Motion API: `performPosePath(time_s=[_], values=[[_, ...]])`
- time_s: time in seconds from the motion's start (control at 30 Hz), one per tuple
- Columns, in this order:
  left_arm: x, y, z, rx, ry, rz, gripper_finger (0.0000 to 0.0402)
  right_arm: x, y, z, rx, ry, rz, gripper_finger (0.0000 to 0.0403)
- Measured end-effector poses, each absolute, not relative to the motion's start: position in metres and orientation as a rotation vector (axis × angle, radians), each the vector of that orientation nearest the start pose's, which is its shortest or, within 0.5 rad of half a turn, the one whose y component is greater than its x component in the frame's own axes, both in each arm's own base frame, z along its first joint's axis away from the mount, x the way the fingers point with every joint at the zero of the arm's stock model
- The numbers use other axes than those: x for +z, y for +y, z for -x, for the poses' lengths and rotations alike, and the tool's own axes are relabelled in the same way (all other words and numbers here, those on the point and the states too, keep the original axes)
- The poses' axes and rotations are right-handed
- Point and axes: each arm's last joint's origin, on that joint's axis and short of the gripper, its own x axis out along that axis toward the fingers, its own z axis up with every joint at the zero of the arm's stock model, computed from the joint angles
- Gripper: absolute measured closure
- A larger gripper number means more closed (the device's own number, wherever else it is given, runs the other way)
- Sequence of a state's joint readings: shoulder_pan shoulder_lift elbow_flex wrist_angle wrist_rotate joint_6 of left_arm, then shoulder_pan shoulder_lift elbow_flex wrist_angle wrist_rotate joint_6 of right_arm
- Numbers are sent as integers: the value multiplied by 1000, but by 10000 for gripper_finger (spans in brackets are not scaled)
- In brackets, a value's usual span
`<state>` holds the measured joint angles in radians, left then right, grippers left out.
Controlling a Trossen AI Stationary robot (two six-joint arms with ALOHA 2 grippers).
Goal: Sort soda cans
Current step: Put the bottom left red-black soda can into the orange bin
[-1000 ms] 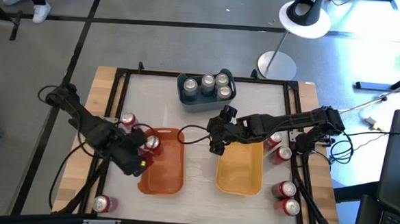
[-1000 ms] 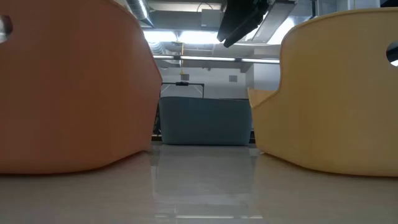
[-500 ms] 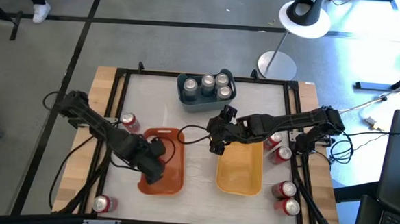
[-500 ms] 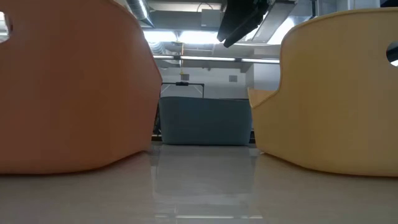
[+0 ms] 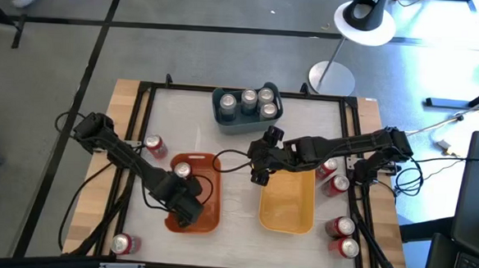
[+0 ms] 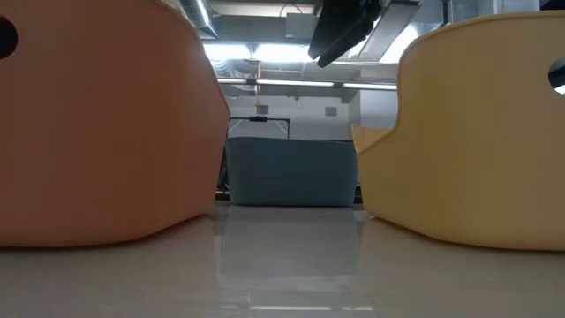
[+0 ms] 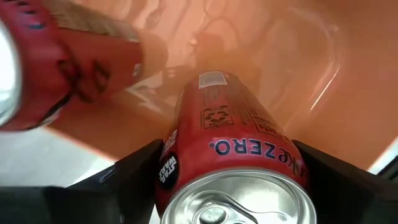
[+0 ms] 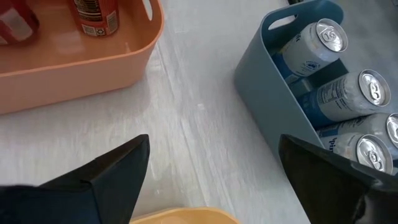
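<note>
blurred red can (image 7: 56,68) (partly cropped), left wrist

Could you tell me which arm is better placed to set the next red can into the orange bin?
The left. Its claw is shut on a red can inside the orange bin. The right claw hangs open and empty between the bins.

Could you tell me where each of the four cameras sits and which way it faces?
High view: overhead, looking straight down; both arms show, left gripper over the orange bin.
Low view: at tabletop height, looking between the orange and yellow bin toward the blue bin; one gripper hangs above.
Left wrist view: on the left wrist, looking into the orange bin; fingers clamp a red can.
Right wrist view: on the right wrist, facing the blue bin's cans; open fingers.
Shared: orange bin in all.
</note>
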<state>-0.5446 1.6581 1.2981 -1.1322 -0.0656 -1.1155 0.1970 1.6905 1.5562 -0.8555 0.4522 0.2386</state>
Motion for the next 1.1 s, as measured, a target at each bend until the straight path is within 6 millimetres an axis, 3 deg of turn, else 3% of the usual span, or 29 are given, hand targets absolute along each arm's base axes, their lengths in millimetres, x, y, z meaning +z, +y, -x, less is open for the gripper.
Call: performPosePath(time_s=[0.23, 0.87, 1.1], values=[[229, -152, -256, 417, 1453, 439, 96, 314, 57, -350, -345, 900, 92, 47], [229, -152, -256, 405, 1452, 432, 95, 315, 57, -351, -329, 889, 93, 47], [229, -152, -257, 406, 1447, 439, 45, 315, 58, -351, -315, 893, 85, 47]])
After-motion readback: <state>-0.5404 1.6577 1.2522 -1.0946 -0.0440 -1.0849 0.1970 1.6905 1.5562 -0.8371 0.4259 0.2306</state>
